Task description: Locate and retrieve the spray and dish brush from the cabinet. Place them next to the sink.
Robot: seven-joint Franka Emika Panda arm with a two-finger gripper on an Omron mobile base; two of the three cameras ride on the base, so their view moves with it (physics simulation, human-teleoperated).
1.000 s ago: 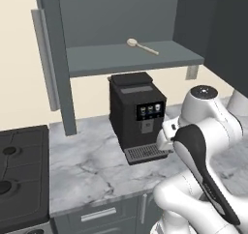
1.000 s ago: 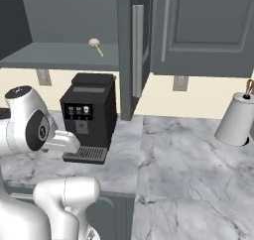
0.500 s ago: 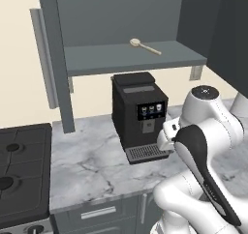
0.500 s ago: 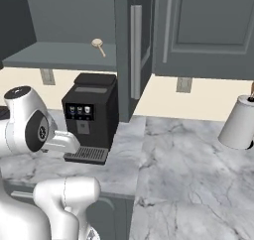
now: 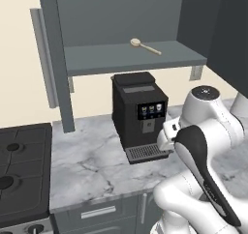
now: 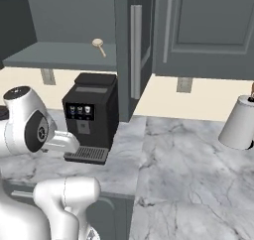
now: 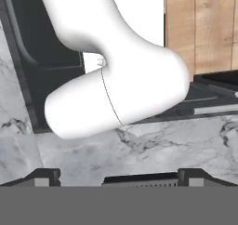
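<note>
The cabinet (image 5: 97,15) stands open above the counter, and its grey shelf (image 6: 54,55) carries the dish brush (image 5: 145,46) (image 6: 99,46), a small tan-handled brush lying flat. The spray and the sink are out of view. My arm is folded low in front of the coffee machine, well below the shelf. In the hand view my gripper (image 7: 119,176) is open, its dark fingertips (image 7: 44,175) wide apart over the marble counter with nothing between them.
A black coffee machine (image 5: 139,114) (image 6: 91,114) stands on the marble counter (image 5: 92,165) under the shelf. The open cabinet door (image 5: 52,59) hangs at the left, and a black stove (image 5: 22,170) lies beyond. A white paper-towel roll (image 6: 239,122) stands far right.
The whole picture has drifted slightly, so the base has moved a little. The arm keeps its folded pose and the jaws stay open. The dish brush has not moved on the shelf.
</note>
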